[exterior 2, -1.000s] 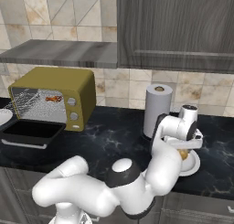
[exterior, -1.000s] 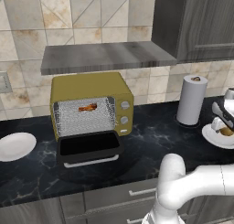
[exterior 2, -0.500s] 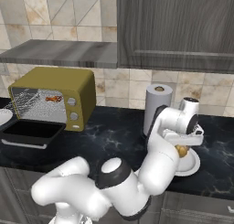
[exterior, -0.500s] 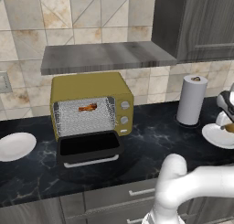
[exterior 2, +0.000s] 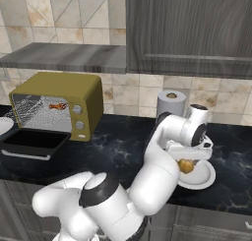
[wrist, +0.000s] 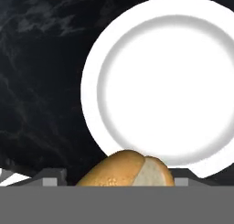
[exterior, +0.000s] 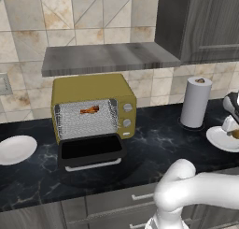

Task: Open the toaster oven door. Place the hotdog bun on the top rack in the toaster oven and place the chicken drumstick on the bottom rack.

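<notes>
Hand view: bun (wrist: 125, 169) sits low between the fingers (wrist: 51, 176), over the near rim of a white plate (wrist: 160, 88). Fingers stand wide, one on each side of the bun; whether they press it or it rests free on the plate, cannot tell. Bun's long axis runs up and down that view, between the fingers, with a pale cut face toward one side.

Judgement: light, soft, easily crushed, with a smooth crust that may slip. Best held across its short width at mid-length, so the hand likely needs no turning.

Right base view: gripper (exterior 2: 189, 159) hangs over the plate, well right of the oven (exterior 2: 59, 105).

Farther off, the oven's door (exterior: 91, 151) lies folded down open. A reddish piece, probably the drumstick (exterior: 89, 110), lies crosswise inside; which rack, cannot tell.
</notes>
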Controlling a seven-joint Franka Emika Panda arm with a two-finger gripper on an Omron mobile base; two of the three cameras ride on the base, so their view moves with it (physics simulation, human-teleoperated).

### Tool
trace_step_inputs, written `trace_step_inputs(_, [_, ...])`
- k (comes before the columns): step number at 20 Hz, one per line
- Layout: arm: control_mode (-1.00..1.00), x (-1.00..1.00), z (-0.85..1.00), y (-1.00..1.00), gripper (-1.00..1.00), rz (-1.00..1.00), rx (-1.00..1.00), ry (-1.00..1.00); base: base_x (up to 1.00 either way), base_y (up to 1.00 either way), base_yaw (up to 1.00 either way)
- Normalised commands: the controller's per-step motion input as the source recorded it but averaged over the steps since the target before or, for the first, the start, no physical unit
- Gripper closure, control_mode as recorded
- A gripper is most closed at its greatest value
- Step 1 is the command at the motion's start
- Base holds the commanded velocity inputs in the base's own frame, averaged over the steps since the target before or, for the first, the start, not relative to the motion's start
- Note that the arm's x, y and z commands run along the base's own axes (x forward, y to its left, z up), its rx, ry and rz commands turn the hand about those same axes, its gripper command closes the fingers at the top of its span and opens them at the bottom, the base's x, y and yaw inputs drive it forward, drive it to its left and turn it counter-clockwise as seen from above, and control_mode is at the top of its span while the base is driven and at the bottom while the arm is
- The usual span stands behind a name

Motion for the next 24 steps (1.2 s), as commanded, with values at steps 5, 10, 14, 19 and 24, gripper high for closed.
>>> trace_step_inputs(5, [-1.0,-0.42,0.26,0.49,1.0,0.09,-0.02,0.0,0.0,0.0,0.0])
trace_step_inputs(10, [-1.0,-0.39,0.27,0.59,1.0,0.16,-0.13,0.0,0.0,0.0,0.0])
trace_step_inputs(14, [-1.0,-0.32,0.24,0.58,1.0,0.24,-0.04,0.01,0.0,0.0,0.0])
trace_step_inputs(19, [-1.0,-0.26,0.29,0.63,1.0,0.23,0.0,0.0,0.0,0.0,0.0])
trace_step_inputs(24, [-1.0,-0.13,0.32,0.69,1.0,0.17,0.01,0.0,0.0,0.0,0.0])
